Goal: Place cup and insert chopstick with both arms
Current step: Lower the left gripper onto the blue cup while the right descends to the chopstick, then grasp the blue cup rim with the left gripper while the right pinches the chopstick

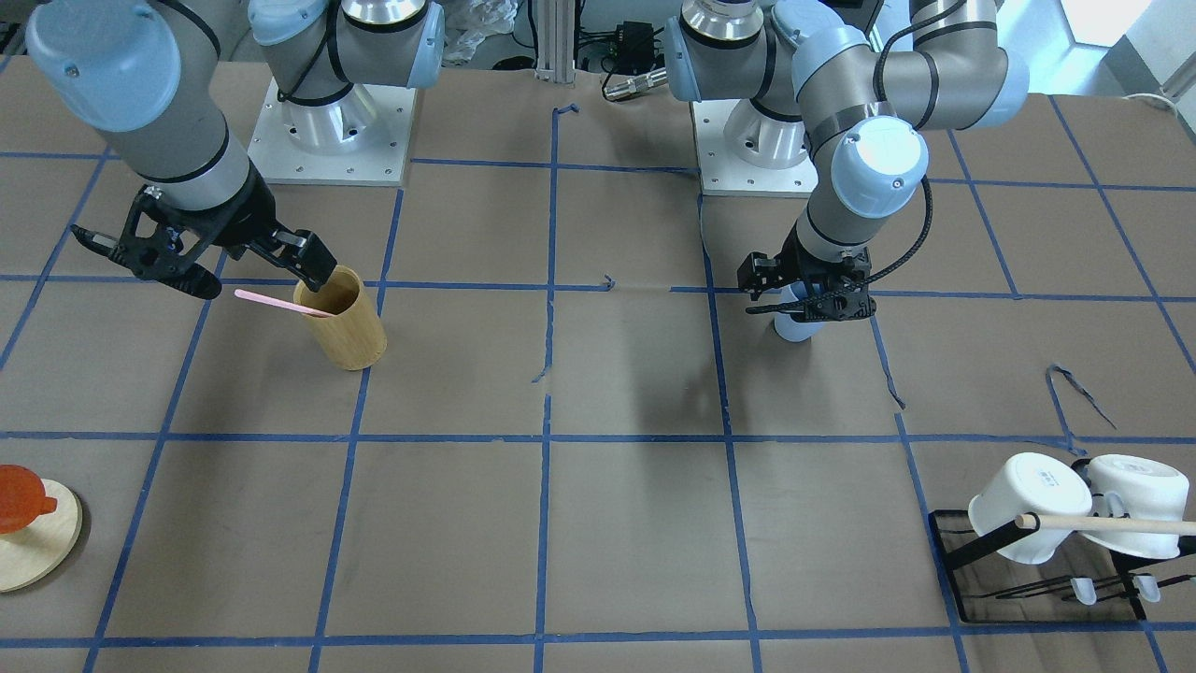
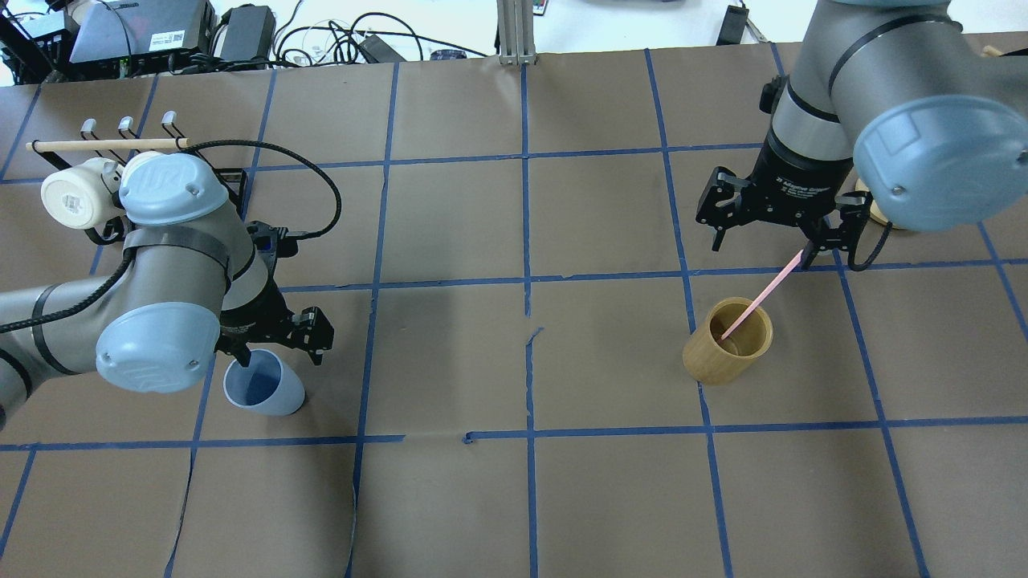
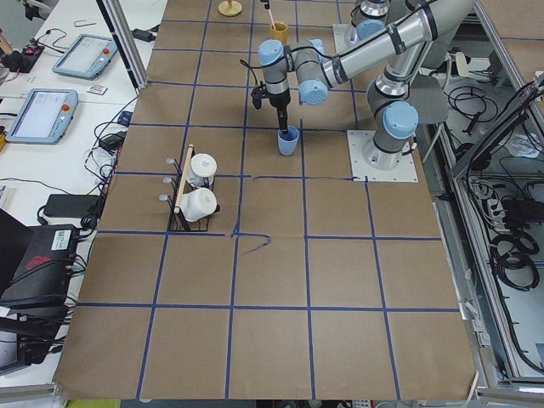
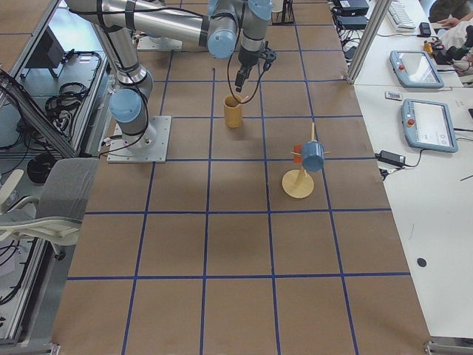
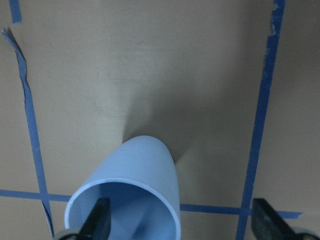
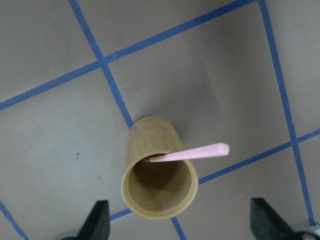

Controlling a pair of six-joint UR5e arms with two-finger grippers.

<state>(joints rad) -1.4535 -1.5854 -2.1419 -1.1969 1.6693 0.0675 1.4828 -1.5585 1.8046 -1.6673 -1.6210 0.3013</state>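
Note:
The light blue cup [image 2: 263, 385] stands upright on the table, also in the front view [image 1: 792, 327] and the left wrist view [image 5: 135, 180]. My left gripper [image 2: 273, 353] is open right above it; one finger [image 5: 99, 220] hangs over its mouth, the other beside it. The pink chopstick [image 2: 759, 297] leans in the tan bamboo holder [image 2: 727, 353], its top sticking out over the rim [image 6: 192, 154]. My right gripper [image 2: 763, 249] is open just above the holder [image 6: 155, 165], holding nothing; the chopstick's upper end lies near one finger.
A black rack [image 1: 1028, 584] with two white mugs [image 1: 1028, 505] and a wooden rod [image 1: 1112, 523] stands on the table on my left. A round wooden stand [image 1: 42, 551] with an orange piece [image 1: 19, 495] is on my right.

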